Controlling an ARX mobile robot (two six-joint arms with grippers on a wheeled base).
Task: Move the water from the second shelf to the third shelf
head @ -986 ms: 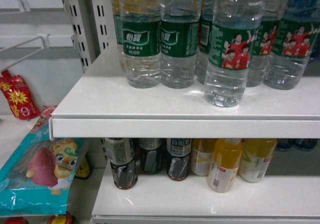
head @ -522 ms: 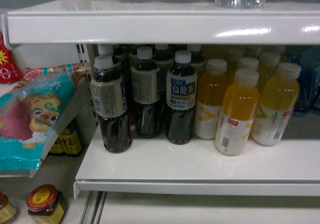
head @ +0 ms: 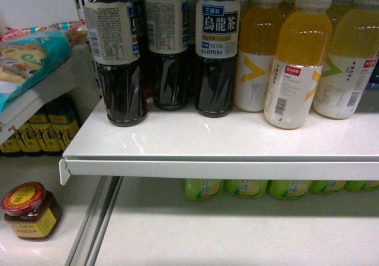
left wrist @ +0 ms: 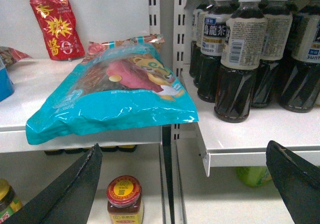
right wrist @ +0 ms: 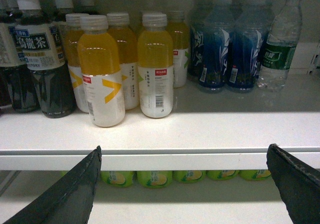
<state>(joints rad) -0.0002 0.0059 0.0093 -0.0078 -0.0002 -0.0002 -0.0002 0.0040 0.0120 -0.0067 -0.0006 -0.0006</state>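
Observation:
One clear water bottle point(right wrist: 280, 42) with a green label and white cap stands at the far right of a white shelf point(right wrist: 200, 129) in the right wrist view, beside several blue bottles point(right wrist: 225, 49). The head view holds no water. My right gripper point(right wrist: 185, 150) is open and empty, low in front of that shelf's front edge. My left gripper point(left wrist: 184, 149) is also open and empty, level with the left end of the shelf point(left wrist: 260, 134), in front of the upright post. Neither gripper appears in the head view.
Dark tea bottles point(head: 216, 53) and orange juice bottles point(head: 296, 64) fill the shelf point(head: 237, 147). Green bottles point(head: 246, 188) stand on the level below. On the left unit lie a teal snack bag point(left wrist: 120, 94), a red pouch point(left wrist: 55, 27) and a red-lidded jar point(head: 26, 210).
The head view has dropped from the shelf of water bottles to the tea and juice shelf below. The water bottles have passed out of the top of that view.

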